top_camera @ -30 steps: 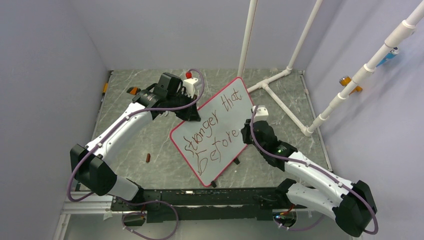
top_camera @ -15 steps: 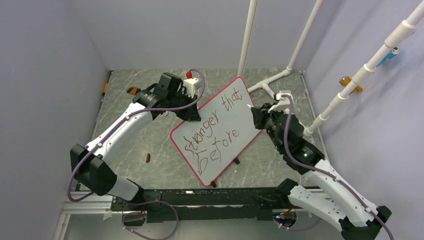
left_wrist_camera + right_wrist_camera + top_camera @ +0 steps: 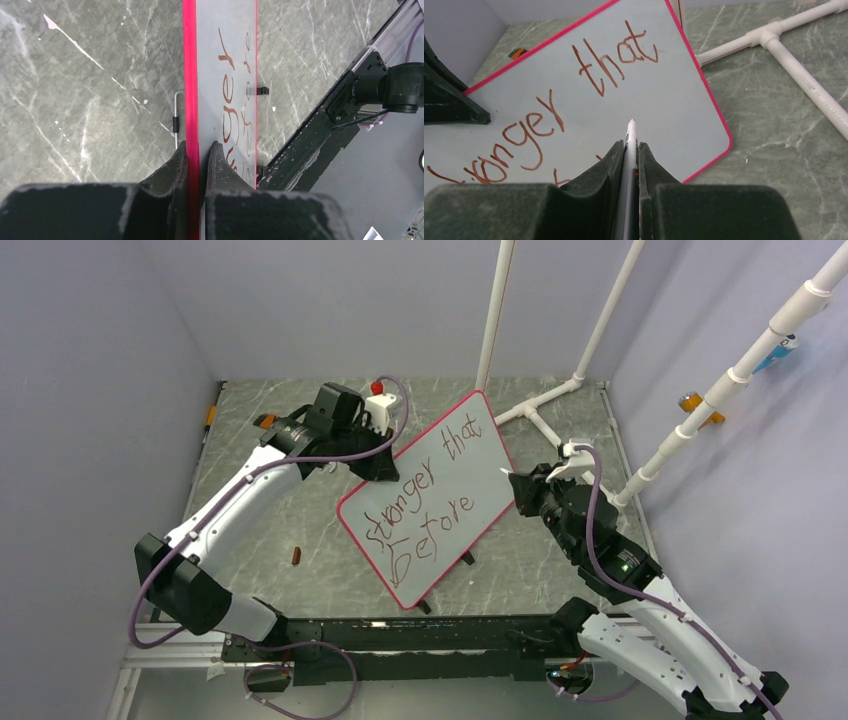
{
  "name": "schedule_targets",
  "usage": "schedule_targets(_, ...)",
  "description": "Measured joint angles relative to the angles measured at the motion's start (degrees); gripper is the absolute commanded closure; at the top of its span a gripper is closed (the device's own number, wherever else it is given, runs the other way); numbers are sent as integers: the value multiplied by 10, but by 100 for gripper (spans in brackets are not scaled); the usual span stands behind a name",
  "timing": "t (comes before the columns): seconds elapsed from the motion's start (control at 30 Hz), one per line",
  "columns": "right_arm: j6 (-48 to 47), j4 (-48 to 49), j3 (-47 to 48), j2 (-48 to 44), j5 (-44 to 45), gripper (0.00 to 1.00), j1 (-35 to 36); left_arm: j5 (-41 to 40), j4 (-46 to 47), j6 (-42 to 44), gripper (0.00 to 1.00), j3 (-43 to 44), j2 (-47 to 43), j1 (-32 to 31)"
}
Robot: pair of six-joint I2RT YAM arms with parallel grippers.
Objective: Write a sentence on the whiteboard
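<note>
The whiteboard (image 3: pixel 455 475) is white with a pink-red rim and stands tilted on the marble table. The sentence (image 3: pixel 428 498) in dark-red marker reads "stronger that before" in two lines. My left gripper (image 3: pixel 384 468) is shut on the board's upper left rim. In the left wrist view its fingers (image 3: pixel 198 150) pinch the red edge of the whiteboard (image 3: pixel 215 50). My right gripper (image 3: pixel 521 486) hovers just off the board's right edge, shut on a grey marker (image 3: pixel 630 137). The marker's tip points at the whiteboard (image 3: pixel 669 107) below the word "that", a little off the surface.
White PVC pipes (image 3: pixel 556 435) lie and rise at the back right, seen also as pipes (image 3: pixel 791 70) beside the board. A small brown piece (image 3: pixel 296 557) lies on the table at the left. A black rail (image 3: pixel 400 632) runs along the near edge.
My right gripper has pulled away from the end of "before", first up along the board's right edge and then rightward, still holding the marker. The board has shifted slightly left.
</note>
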Motion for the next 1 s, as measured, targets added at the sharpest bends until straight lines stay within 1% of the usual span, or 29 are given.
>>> schedule_targets(0.2,7,-7,-8,-11,-2,100,0,-16,-26,14,100,7,-20,0)
schedule_targets(0.6,17,-7,-28,-13,-4,100,0,-23,-72,18,100,-45,-112,3)
schedule_targets(0.8,21,-6,-38,-14,-5,100,0,-12,-45,10,100,-100,-155,27)
schedule_targets(1.0,24,-7,-45,-22,-5,100,0,11,2,-5,100,-145,-177,49)
